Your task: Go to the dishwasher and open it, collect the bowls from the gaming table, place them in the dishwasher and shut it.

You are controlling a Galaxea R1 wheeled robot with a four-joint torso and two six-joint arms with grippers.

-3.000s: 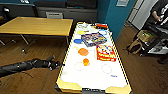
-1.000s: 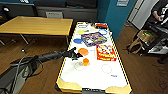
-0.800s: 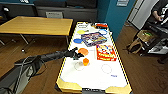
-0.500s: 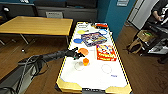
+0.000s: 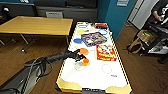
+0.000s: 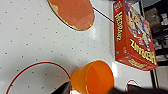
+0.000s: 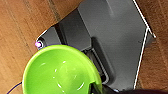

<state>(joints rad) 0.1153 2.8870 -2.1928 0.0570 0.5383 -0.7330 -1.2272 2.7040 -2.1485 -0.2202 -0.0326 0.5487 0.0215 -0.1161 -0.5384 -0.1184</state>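
Bowls are what this moment is about — collection from the gaming table (image 5: 93, 75) is under way. Starting at the left: a plain yellow table (image 5: 35, 25) stands apart, far left, untouched. The left arm (image 5: 47, 61) comes in from the near left and, compared with three seconds ago when it lay low off the table's edge, has been stretched out over the white top. The left gripper (image 5: 80, 58) is now placed right at the small orange bowl (image 5: 85, 61), which sits upright near the table's middle, just beside a red circle marking. In the left wrist view the orange bowl (image 6: 92, 78) is seen close, with dark finger parts at either side of its rim; whether the fingers are spread or pinching the rim cannot be told. Over the last second little shift is seen, so the reach is judged done and the grasp in hand.

Just beyond the bowl a flat orange disc (image 5: 84, 51) lies; farther off, a blue disc (image 5: 78, 40) and a yellow one (image 5: 81, 31). To the right, a red game box (image 5: 105, 52) and a purple game box (image 5: 93, 38) lie flat.

Right gripper: a green bowl (image 7: 61, 71) is held, a finger pinching its rim — over wooden floor (image 7: 20, 22), so one bowl is already collected. At far right a person (image 5: 160, 12) stands.
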